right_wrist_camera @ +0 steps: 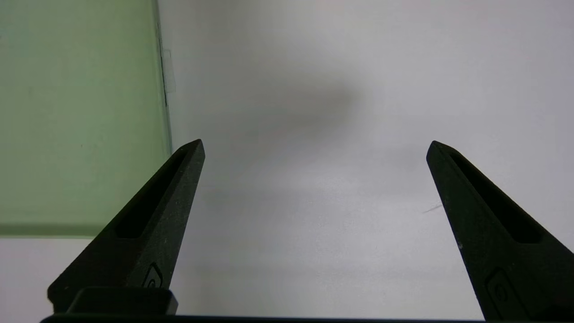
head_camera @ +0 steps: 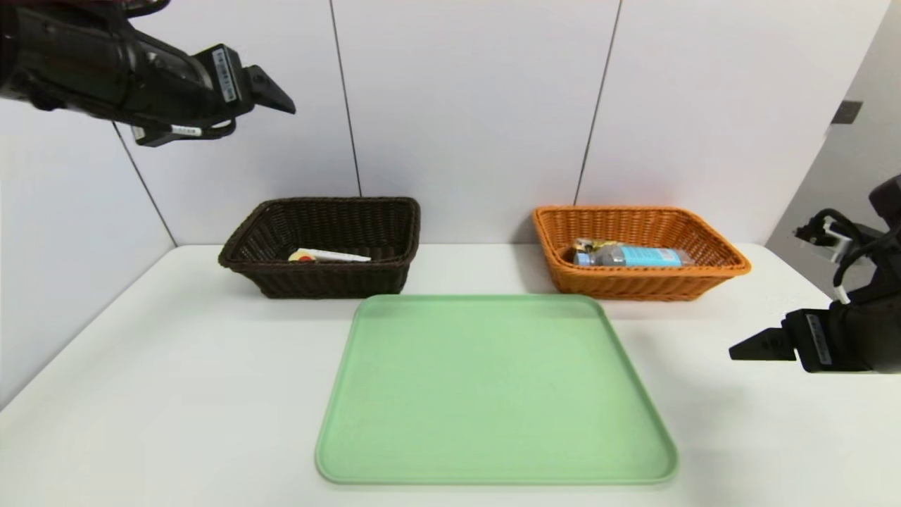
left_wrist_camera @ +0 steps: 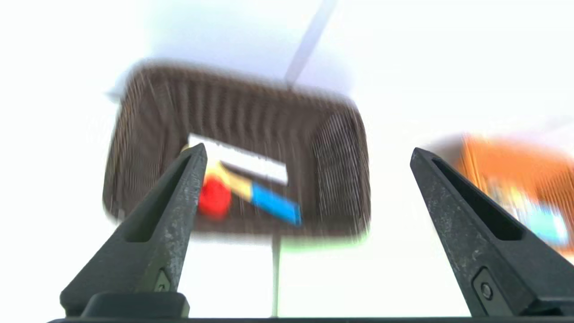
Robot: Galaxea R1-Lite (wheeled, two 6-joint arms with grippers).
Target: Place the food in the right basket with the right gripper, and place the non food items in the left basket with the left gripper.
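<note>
While high, left end effector (left_wrist_camera: 308, 154) spread, empty

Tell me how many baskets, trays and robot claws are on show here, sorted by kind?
Baskets: 2, the dark brown basket and the orange basket.
Trays: 1, the green tray.
Claws: 2, the left gripper held high, the right gripper low beside the tray.
Total: 5.
</note>
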